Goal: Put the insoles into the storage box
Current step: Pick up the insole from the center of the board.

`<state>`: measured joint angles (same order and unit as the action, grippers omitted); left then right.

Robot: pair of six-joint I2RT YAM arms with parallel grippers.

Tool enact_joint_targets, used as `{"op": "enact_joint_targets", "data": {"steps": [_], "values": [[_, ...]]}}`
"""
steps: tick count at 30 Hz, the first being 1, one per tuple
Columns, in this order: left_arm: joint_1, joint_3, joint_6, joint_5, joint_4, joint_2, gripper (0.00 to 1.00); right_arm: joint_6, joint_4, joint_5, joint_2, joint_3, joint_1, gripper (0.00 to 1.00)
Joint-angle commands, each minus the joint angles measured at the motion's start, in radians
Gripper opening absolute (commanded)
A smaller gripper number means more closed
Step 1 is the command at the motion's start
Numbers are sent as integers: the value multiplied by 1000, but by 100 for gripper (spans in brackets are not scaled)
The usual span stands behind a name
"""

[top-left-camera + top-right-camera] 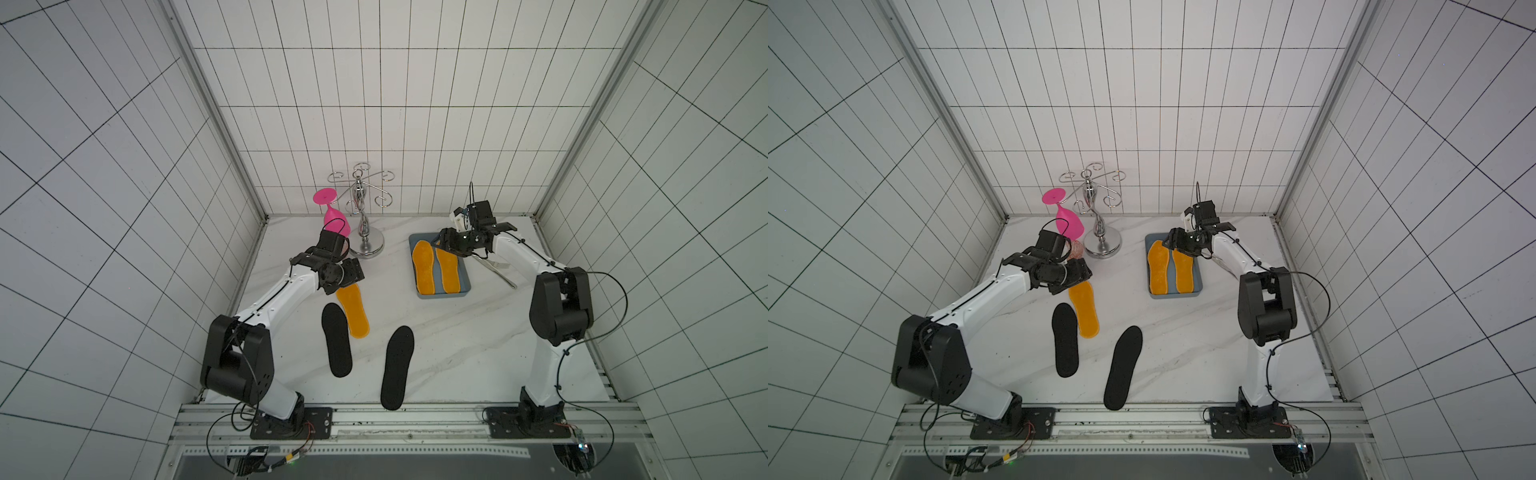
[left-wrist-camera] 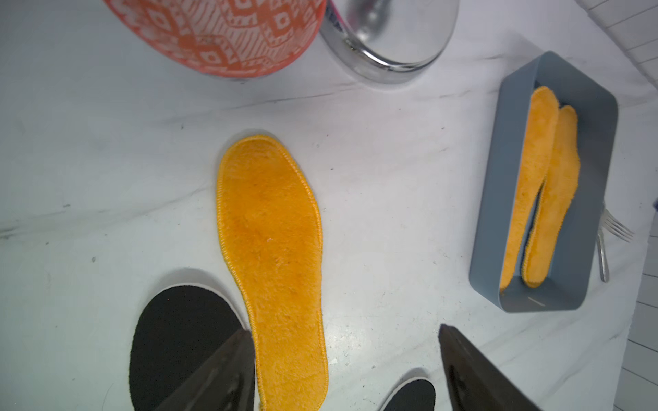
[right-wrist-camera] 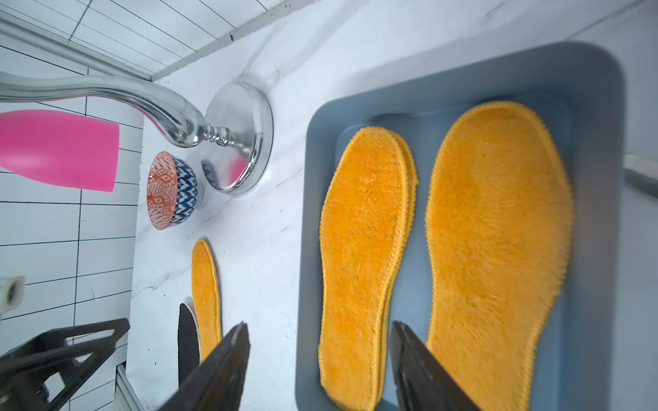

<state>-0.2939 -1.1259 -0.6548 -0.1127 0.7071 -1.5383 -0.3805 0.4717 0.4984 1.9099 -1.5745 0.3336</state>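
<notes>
Both top views look steeply down from high above the near edge, facing the far wall, and take in the whole surface [image 1: 457, 365] and both arms. The left wrist camera looks down from close above, past the left claw [image 2: 343, 331]. The right wrist camera hangs closer still over the storage box [image 3: 309, 178], behind the right claw [image 3: 319, 324], tilted leftward. Both wrist views share the box, the loose orange insole [image 2: 270, 249] and the chrome stand base [image 2: 388, 42].
</notes>
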Motion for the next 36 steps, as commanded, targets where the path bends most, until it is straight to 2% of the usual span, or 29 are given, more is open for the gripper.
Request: {"op": "enact_joint_targets", "data": {"steps": [1,9,16,19,20,29,36], "values": [[4,69,-75,78,-56,-5,77,32,38,-65,-90,78,-2,69],[4,114,-91,67,-171,-99,66,48,62,-150,-273,210,-5,74],[4,103,-80,64,-194,-179,53,56,80,-191,-316,239,-4,76],[4,107,-78,77,-197,-194,44,57,82,-193,-319,243,-4,76],[4,108,-77,83,-196,-198,43,55,82,-195,-320,246,-5,81],[5,137,-48,98,-179,-243,42,50,81,-181,-307,243,-4,82],[3,112,-24,117,-127,-163,44,40,76,-164,-297,240,-4,82]]}}
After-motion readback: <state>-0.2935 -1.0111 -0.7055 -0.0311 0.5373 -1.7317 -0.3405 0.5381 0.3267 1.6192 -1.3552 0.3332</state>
